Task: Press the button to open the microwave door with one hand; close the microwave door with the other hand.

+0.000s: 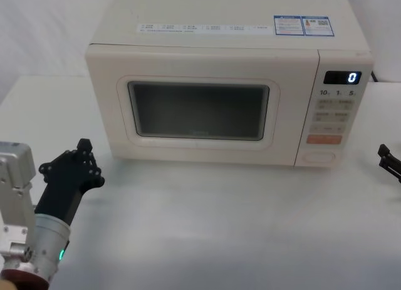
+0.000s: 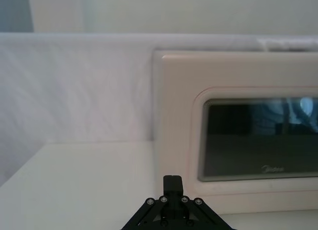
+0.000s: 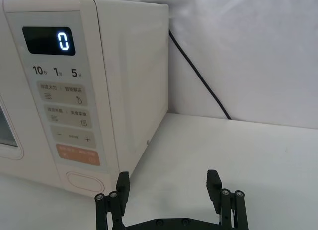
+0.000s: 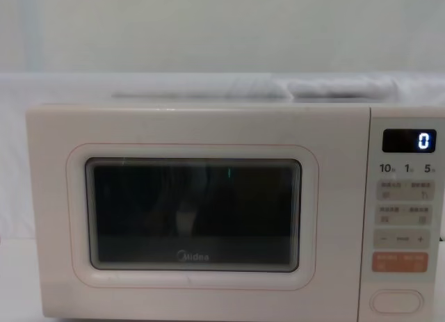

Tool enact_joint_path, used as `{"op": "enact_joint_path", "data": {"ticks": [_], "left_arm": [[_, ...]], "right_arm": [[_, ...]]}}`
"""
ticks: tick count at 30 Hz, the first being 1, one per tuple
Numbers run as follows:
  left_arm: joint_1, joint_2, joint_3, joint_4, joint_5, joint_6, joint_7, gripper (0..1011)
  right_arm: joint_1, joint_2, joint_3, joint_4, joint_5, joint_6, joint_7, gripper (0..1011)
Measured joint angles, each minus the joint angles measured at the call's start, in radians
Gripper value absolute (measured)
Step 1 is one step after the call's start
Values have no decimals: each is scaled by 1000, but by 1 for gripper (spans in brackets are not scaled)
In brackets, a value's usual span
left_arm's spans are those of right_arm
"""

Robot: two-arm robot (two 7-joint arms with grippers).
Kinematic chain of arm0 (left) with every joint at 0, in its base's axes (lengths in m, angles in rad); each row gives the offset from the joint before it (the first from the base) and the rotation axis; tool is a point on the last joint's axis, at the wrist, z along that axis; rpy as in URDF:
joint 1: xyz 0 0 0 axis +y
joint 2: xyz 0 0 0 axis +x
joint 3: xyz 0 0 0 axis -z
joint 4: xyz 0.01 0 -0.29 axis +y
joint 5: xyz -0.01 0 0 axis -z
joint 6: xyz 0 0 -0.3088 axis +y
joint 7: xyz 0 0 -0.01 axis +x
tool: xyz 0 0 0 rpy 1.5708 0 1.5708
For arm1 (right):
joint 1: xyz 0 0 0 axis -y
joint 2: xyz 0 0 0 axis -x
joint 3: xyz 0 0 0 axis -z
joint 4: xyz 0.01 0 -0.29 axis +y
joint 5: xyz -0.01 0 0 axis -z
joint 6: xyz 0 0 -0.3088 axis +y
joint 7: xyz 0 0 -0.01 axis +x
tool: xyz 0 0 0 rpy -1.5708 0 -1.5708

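The cream microwave stands at the middle of the table with the microwave door [image 1: 200, 64] [image 4: 195, 127] [image 2: 174, 115] flush against its body. The button [image 1: 319, 157] [image 3: 85, 181] [image 4: 396, 301], a wide cream oval, sits at the bottom of the keypad panel on the right. My left gripper [image 1: 84, 153] [image 2: 172, 184] is shut and holds nothing, hovering over the table in front of the door's left corner. Off to the right of the microwave, my right gripper [image 1: 388, 160] [image 3: 168, 183] is open and level with the button, apart from it.
An orange key [image 1: 324, 139] [image 3: 77, 154] sits just above the button, below small pale keys and a display [image 1: 341, 77] reading 0. A black power cable [image 3: 198, 76] runs behind the microwave's right side. The white table [image 1: 219, 227] stretches in front.
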Motion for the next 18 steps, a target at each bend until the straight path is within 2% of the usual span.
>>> {"op": "enact_joint_path", "data": {"ticks": [13, 18], "left_arm": [[8, -41, -50, 49, 2, -1, -6, 0], [-6, -63, -66, 89, -10, -2, -26, 0]], "right_arm": [[0, 0, 0, 0, 0, 0, 0, 1002], [0, 0, 0, 0, 0, 0, 0, 1002]]}}
